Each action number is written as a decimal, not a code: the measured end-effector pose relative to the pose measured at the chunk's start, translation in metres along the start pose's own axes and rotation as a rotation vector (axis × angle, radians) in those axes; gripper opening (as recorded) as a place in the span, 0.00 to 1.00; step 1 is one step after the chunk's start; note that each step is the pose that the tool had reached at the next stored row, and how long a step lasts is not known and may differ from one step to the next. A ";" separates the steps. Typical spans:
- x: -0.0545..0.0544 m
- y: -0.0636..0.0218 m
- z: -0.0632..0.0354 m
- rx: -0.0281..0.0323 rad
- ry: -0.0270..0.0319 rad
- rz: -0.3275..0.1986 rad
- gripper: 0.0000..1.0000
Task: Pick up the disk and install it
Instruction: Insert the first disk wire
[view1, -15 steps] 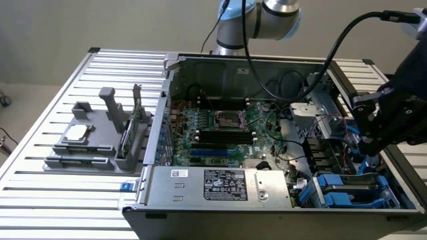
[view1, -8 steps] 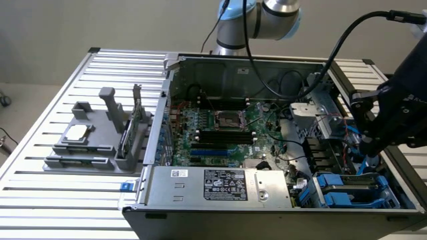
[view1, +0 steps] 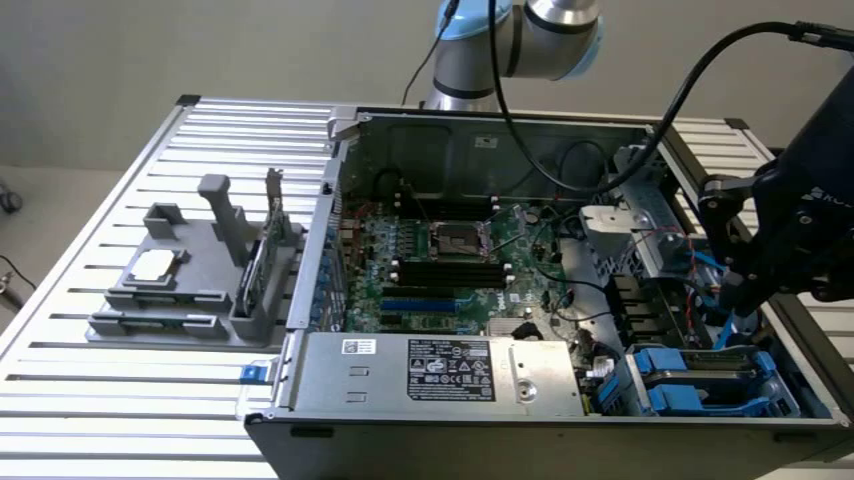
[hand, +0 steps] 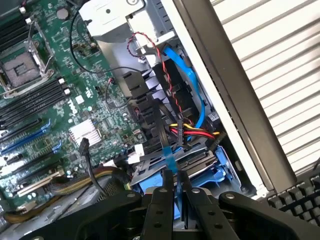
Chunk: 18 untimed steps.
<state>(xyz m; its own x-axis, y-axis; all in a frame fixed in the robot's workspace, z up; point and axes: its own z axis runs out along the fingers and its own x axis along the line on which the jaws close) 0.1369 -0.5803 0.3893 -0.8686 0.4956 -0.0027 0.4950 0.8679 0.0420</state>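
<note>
- Exterior view: open case (view1: 534, 130) lying on a slatted counter (view1: 80, 330), side panel off, green board (view1: 441, 260) bared inside.
- Along the case's near wall, a silver power supply (view1: 441, 370) with a black-and-white label.
- In the case's near corner, toward the exterior view's right, the disk (view1: 701, 372), lying flat in a bay and framed by its blue carrier.
- Just above that corner, the black end effector (view1: 738, 303), pointing down into the case, close over the disk; contact not clear from here.
- Behind the case, the arm (view1: 554, 30), with a black cable (view1: 694, 70) looping over the case toward the end effector.
- Outside the case, toward the exterior view's left, a grey fixture (view1: 174, 310) on the counter, holding a small silver chip (view1: 154, 265) and an upright green card (view1: 276, 235).
- Wrist view: end effector (hand: 173, 176) aimed into the case's drive corner, right over the disk (hand: 195, 161), a dark plate edged in blue.
- A thin blue strip (hand: 169, 160) running from the end effector out across the disk; clenched between the fingers.
- Just beyond the disk, a bundle of red, yellow and black wires (hand: 192, 132); a blue cable (hand: 192, 75) curving along the case wall.
- Deeper inside the case, the board (hand: 50, 100) with an empty socket (hand: 20, 70) and rows of black slots.
- Past the case wall, the slatted counter (hand: 280, 75).
</note>
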 end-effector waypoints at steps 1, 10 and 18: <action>0.000 0.0000 0.0001 0.0001 -0.0008 0.018 0.18; 0.000 0.0001 0.0008 0.0005 -0.0071 0.169 0.18; -0.006 0.0058 0.0009 0.0026 -0.0107 0.222 0.18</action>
<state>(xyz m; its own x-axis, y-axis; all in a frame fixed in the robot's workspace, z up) 0.1455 -0.5784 0.3887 -0.7379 0.6749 -0.0042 0.6743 0.7374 0.0402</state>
